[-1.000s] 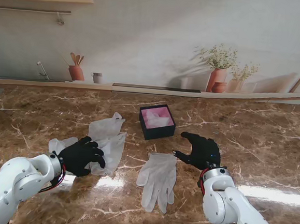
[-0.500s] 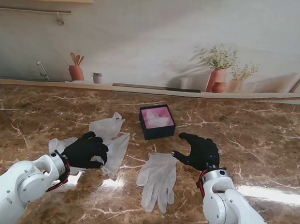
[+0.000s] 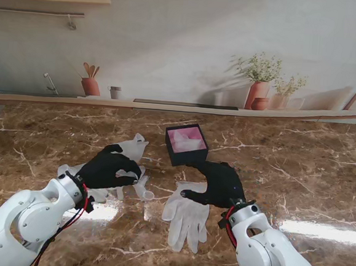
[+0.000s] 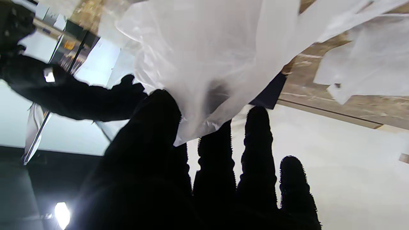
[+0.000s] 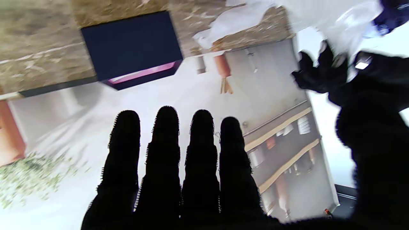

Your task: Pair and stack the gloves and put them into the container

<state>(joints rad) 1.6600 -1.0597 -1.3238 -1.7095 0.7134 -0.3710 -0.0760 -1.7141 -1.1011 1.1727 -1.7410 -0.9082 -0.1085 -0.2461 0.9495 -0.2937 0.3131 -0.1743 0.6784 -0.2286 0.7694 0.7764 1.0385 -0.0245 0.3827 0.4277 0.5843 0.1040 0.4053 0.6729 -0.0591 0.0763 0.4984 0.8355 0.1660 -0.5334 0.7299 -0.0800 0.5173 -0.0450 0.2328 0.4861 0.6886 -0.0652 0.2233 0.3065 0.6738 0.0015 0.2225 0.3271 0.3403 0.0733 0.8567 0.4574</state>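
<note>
My left hand [image 3: 107, 169] is closing on a translucent white glove [image 4: 207, 64], pinched between thumb and fingers; it hangs off the table with fingers trailing [image 3: 141, 189]. A second white glove [image 3: 187, 215] lies flat near the middle, fingers toward me. My right hand [image 3: 220, 182] is open, fingers [image 5: 169, 159] straight, over that glove's cuff end. The dark box [image 3: 186, 145] with pink lining stands just beyond both hands and also shows in the right wrist view [image 5: 131, 48]. Something pale lies inside it.
More white gloves lie on the marble at the left: one beyond my left hand [image 3: 129, 147], another beside its wrist [image 3: 69, 172]. A low ledge with pots [image 3: 258, 93] runs along the table's far edge.
My left hand has closed partway on a glove, lifted it and carried it right and away from me. My right hand has slid left, from bare marble to the flat glove's cuff.
</note>
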